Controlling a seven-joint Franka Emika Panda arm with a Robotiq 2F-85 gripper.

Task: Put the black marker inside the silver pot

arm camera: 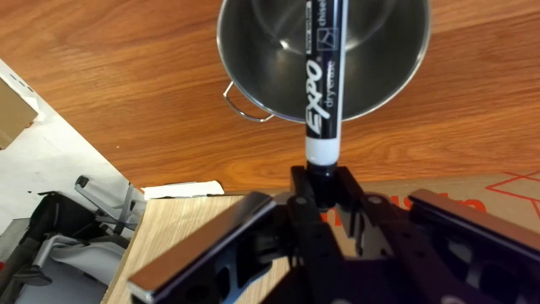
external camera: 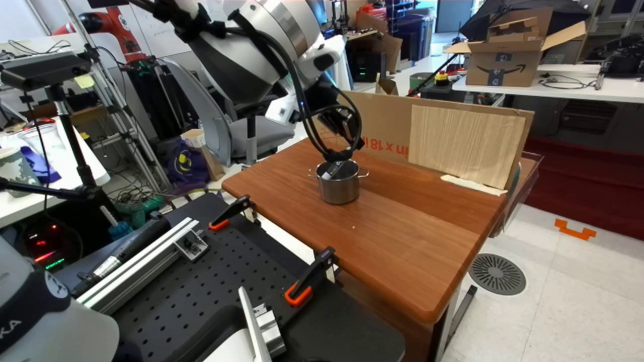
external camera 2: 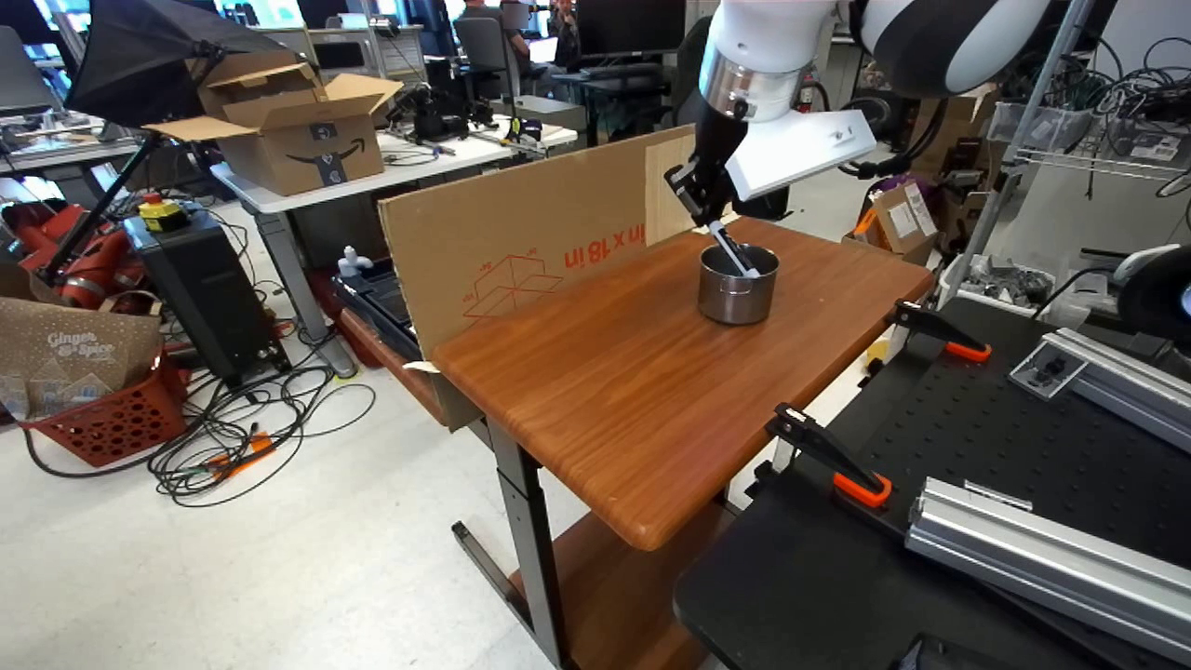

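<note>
The silver pot stands upright on the brown wooden table in both exterior views (external camera: 338,192) (external camera 2: 735,300); its dark inside shows in the wrist view (arm camera: 274,76). My gripper (arm camera: 322,181) is shut on one end of the black marker (arm camera: 325,84), which has a white band near the fingers. The gripper is above the pot's rim in both exterior views (external camera: 343,151) (external camera 2: 709,220). The marker slants down from the fingers, and its lower part lies within the pot's mouth in both exterior views (external camera: 332,170) (external camera 2: 733,249). How deep it reaches, I cannot tell. Cables partly hide the gripper in an exterior view.
A cardboard panel (external camera: 375,115) with a lighter wood-grain sheet (external camera: 465,146) stands along the table's far edge. The wooden table (external camera: 402,226) meets a black perforated board (external camera: 211,296), with orange-tipped clamps (external camera: 307,281) at the join. The pot has thin wire side handles.
</note>
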